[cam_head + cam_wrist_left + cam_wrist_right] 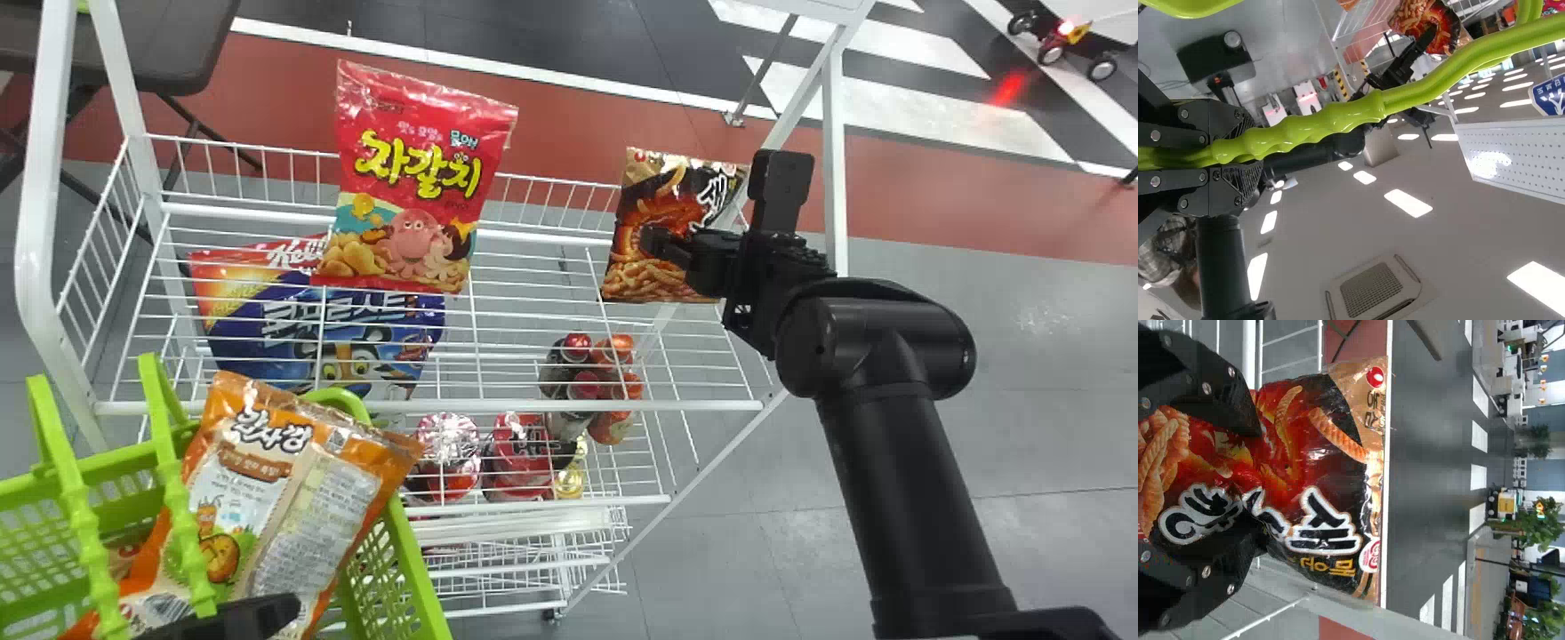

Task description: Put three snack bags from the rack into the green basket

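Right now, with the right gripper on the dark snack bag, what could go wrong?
The right gripper pinches the dark bag by its creased middle, so it might slip or its contents be crushed. Carried left toward the green basket, it could knock the red bag on the rack. The orange bag pokes above the basket's rim, so another may slide off it.

Red flooring [578,129] is crossing the head view's upper half, dark furniture [169,53] is standing upper left, and ceiling lights [1408,203] are glowing near a vent [1371,295] in the left wrist view.
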Controlling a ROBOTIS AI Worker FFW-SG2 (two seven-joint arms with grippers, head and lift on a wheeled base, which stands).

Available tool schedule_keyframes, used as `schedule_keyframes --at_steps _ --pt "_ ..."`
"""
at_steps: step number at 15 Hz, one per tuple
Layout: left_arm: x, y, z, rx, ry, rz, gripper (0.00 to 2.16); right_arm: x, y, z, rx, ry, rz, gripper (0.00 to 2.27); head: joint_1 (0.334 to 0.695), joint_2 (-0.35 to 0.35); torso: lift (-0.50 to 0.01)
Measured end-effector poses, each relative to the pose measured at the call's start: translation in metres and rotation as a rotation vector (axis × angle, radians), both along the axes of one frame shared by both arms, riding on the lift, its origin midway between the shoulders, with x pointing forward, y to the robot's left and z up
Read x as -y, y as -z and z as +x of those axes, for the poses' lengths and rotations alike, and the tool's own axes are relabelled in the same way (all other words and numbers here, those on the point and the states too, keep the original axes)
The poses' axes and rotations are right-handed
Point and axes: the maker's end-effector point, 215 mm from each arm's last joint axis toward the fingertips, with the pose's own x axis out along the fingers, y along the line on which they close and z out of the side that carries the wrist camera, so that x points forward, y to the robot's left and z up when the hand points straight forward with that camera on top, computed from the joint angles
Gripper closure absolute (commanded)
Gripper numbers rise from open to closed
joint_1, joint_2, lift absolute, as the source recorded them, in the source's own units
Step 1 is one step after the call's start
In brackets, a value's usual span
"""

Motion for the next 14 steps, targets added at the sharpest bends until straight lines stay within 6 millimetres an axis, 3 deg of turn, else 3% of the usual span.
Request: schedule_keyframes --at_steps 4,9,11,14 --pt "-0.002 0.0 0.0 -0.001 -0.004 -0.002 2.15 -0.007 -0.009 -0.014 0.005 -0.011 0.016 2.25 0.695 -0.35 0.0" --pt "0.001 0.0 0.001 0.002 -0.001 0.002 2.15 -0.031 -0.057 -0.045 0.066 -0.069 0.108 2.25 0.695 -0.35 0.0" --pt "0.001 0.0 0.001 0.004 0.0 0.002 2.15 -0.046 -0.071 -0.061 0.053 -0.098 0.131 2.25 0.695 -0.35 0.0" --pt "0.001 -0.001 0.0 0.002 0.001 -0.002 2.15 -0.076 -0.082 -0.102 -0.036 -0.176 0.205 2.25 0.695 -0.337 0.0"
